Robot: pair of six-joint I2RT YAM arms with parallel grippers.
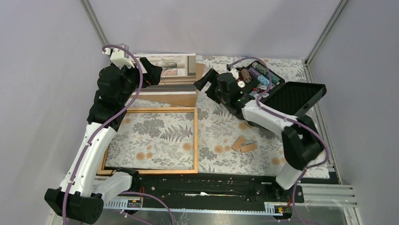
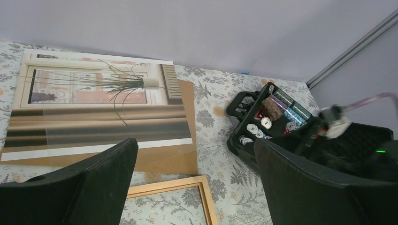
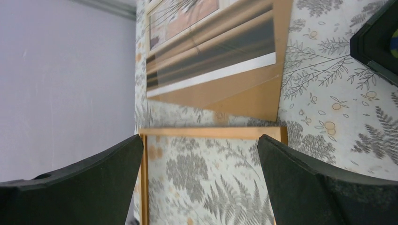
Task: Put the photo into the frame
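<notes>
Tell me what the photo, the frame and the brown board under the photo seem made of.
The photo: thin paper print, lying flat with a white margin; gloss unclear. The frame: light wood or wood-look, matte orange-tan, thin border; the tablecloth shows through its opening. The brown board: probably cardboard or fibreboard, plain matte, straight stiff edges.
</notes>
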